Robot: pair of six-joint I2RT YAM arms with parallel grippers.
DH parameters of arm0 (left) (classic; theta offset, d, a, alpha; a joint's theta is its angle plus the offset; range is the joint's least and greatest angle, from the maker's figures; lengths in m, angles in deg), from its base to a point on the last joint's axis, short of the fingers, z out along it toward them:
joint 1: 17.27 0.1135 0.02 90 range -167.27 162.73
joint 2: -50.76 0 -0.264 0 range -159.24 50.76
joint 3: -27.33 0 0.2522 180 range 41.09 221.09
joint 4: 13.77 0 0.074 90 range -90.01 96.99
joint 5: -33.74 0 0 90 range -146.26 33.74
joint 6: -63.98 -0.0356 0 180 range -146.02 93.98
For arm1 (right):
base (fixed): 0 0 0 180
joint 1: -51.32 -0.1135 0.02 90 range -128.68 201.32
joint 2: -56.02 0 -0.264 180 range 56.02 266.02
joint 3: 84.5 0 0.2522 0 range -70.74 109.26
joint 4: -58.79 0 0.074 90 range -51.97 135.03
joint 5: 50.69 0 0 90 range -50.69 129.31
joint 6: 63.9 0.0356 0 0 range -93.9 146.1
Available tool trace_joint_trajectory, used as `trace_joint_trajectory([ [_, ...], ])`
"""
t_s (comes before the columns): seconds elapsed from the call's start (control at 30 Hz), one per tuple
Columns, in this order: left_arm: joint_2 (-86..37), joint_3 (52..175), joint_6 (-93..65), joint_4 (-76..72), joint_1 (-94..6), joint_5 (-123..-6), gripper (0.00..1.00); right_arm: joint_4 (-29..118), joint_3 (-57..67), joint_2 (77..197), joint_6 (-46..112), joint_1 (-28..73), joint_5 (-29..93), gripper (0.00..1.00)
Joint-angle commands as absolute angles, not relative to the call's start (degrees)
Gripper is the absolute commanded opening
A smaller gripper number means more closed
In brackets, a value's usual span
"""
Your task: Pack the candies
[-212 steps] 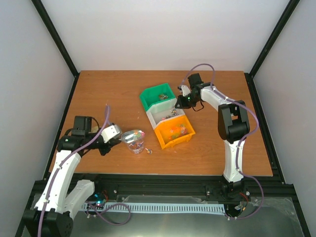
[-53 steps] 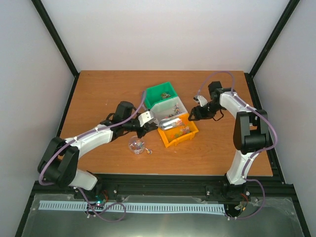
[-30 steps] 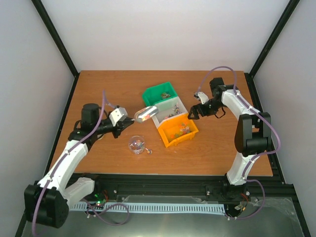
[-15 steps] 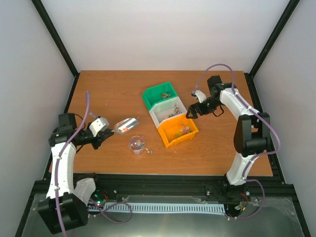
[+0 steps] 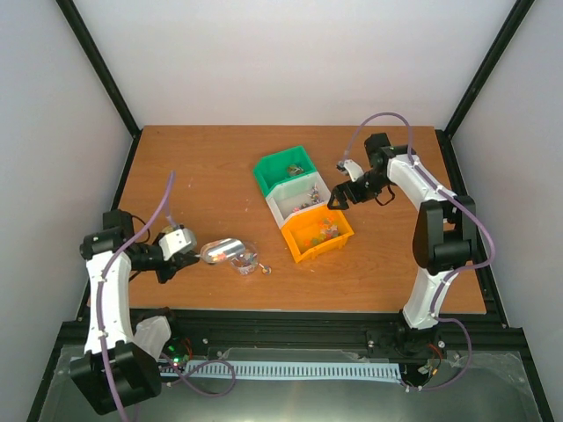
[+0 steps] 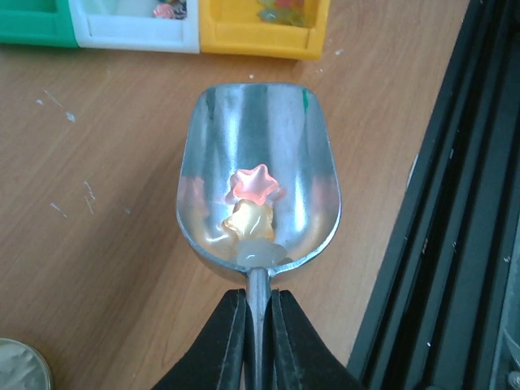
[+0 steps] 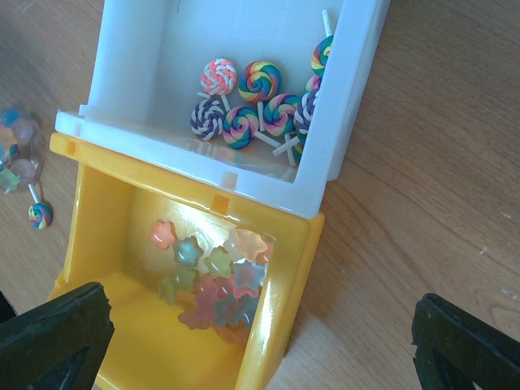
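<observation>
My left gripper [image 5: 195, 254] [image 6: 258, 297] is shut on the thin handle of a metal scoop [image 5: 223, 251] [image 6: 258, 154]. The scoop holds a pink and a yellow star candy [image 6: 253, 199]. Its mouth is at the left side of the small clear jar [image 5: 247, 261], which has a few candies in it. Star candies [image 7: 215, 280] lie in the orange bin [image 5: 303, 247] [image 7: 284, 317]. Lollipop candies [image 7: 248, 101] lie in the white bin [image 5: 280, 207] [image 7: 341, 122]. My right gripper [image 5: 337, 199] [image 7: 260, 333] hovers open over the right side of these two bins, holding nothing.
A green bin [image 5: 268, 176] stands behind the white one. One loose lollipop [image 5: 266, 269] [image 7: 39, 213] lies on the wood right of the jar. A gold lid [image 6: 20, 370] rests near the scoop. The table's black front rail [image 6: 455, 203] runs close by.
The left arm has swung the loaded scoop from beside the bins back left and down to the jar. The right gripper has edged a little left toward the bins, still open.
</observation>
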State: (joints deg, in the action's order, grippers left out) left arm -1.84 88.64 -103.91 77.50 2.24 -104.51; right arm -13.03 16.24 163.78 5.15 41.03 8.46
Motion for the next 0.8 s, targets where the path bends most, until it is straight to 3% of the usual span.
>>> trace_joint_trajectory([
  [0.0,-3.65,92.23,-111.1,83.77,2.77,-102.26,0.01,-12.46,17.94,164.82,5.87,40.68,6.77,1.0],
  [0.77,-10.86,101.28,-101.16,83.79,-7.98,-87.67,0.01,-11.0,19.06,164.66,8.2,40.69,4.53,1.0],
])
